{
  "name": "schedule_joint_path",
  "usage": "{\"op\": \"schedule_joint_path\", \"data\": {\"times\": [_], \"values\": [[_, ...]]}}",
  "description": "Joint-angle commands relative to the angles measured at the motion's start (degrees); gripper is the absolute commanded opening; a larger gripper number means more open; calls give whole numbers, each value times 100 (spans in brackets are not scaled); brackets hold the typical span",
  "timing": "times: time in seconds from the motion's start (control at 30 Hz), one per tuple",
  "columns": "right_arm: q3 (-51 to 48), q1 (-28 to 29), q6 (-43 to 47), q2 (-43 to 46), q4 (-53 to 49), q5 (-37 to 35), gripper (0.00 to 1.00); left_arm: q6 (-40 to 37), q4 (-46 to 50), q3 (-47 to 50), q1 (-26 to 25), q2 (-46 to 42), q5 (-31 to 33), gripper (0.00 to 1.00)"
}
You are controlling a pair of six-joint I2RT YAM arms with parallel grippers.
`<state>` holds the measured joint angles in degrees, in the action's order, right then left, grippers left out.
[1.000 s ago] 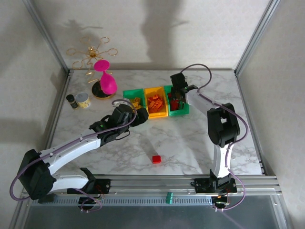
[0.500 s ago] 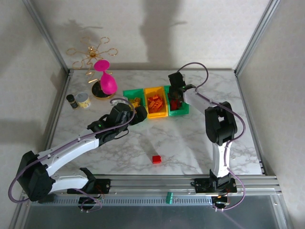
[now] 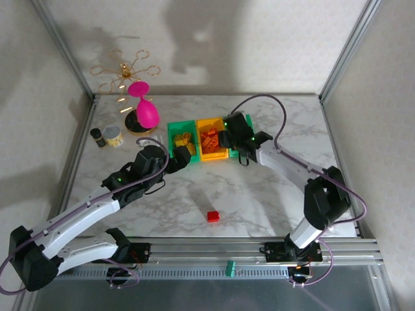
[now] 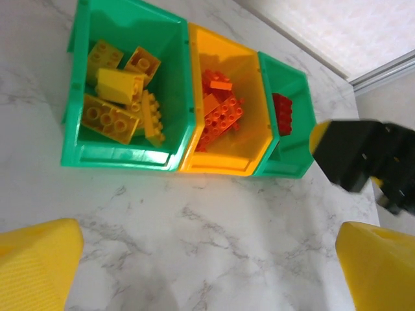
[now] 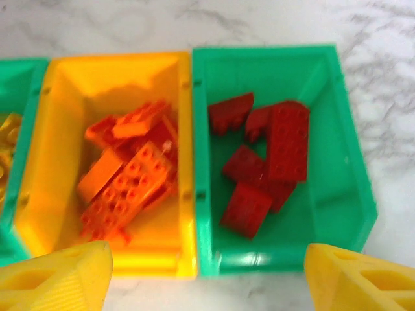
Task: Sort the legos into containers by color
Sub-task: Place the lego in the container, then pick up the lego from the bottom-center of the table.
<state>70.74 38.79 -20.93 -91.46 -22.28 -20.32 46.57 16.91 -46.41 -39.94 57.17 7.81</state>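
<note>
Tabletop (image 3: 272,194), marbled. Left claw (image 4: 209,236) spread wide, empty, just near of bins. Left green bin (image 4: 123,159): yellow legos (image 4: 120,97). Middle yellow-orange bin (image 4: 217,165): orange legos (image 4: 217,113). Lone red lego (image 3: 213,216) on tabletop, well nearer. Right green bin (image 5: 350,194): red legos (image 5: 269,159). Right claw (image 5: 207,256) over near edge of middle and right bins, fingers apart, empty.

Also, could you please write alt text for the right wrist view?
Two bins sit side by side on a marble table: a yellow-orange bin holding orange bricks, and to its right a green bin holding red bricks. The right gripper is open, its yellow fingertips in the bottom corners.
</note>
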Motion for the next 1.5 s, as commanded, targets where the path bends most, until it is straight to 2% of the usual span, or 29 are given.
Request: {"op": "schedule_joint_path", "data": {"times": [0.0,0.37,0.5,0.77,1.03,1.3,1.47], "values": [[-347,517,-574,444,-565,5,81,132,574,254,57,-259,188,100],[-1557,2148,-2463,1094,-1104,234,88,695,1160,971,57,-1129,95,100],[-1844,2794,-3218,1004,-1003,55,91,761,1140,1291,49,-1479,80,100],[-1945,3486,-3991,429,-889,136,92,717,1255,1488,48,-1732,-15,100],[-2102,3584,-4175,78,-596,318,71,735,1018,1688,48,-1793,-122,100],[-1998,3582,-4161,-194,-645,344,56,732,956,1697,48,-1727,-119,100],[-1922,3583,-4026,-189,-579,355,41,778,1021,1647,48,-1631,-152,100]]}}
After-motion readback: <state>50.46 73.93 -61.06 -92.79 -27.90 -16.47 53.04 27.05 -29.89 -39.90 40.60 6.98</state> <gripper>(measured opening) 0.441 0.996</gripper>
